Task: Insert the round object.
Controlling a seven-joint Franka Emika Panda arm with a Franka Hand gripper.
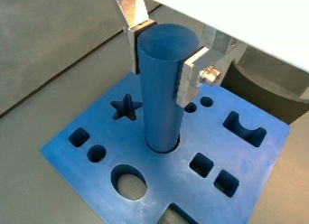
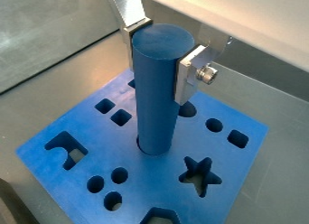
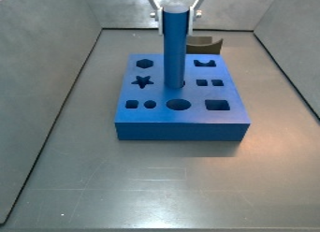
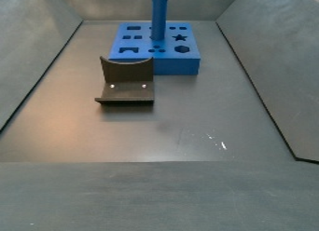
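Note:
The round object, a tall smooth blue peg (image 1: pixel 163 92), stands upright with its lower end in a hole near the middle of the flat blue block (image 1: pixel 157 178). My gripper (image 1: pixel 163 51) is at the peg's top, with a silver finger (image 1: pixel 191 79) pressed against each side, shut on it. Both wrist views show this; in the other one the peg (image 2: pixel 161 92), block (image 2: pixel 145 187) and gripper (image 2: pixel 163 49) look the same. In a side view the peg (image 3: pixel 174 49) rises from the block (image 3: pixel 181 122) under the gripper (image 3: pixel 177 4). In the far side view the peg (image 4: pixel 159 16) runs off the frame's top and only the tips of the gripper's fingers show.
The block has several shaped holes, among them a star (image 1: pixel 125 107) and an oval (image 1: pixel 130 183). The dark fixture (image 4: pixel 125 81) stands on the floor beside the block (image 4: pixel 187 60) and also shows in a side view (image 3: pixel 207 46). Grey walls ring the floor.

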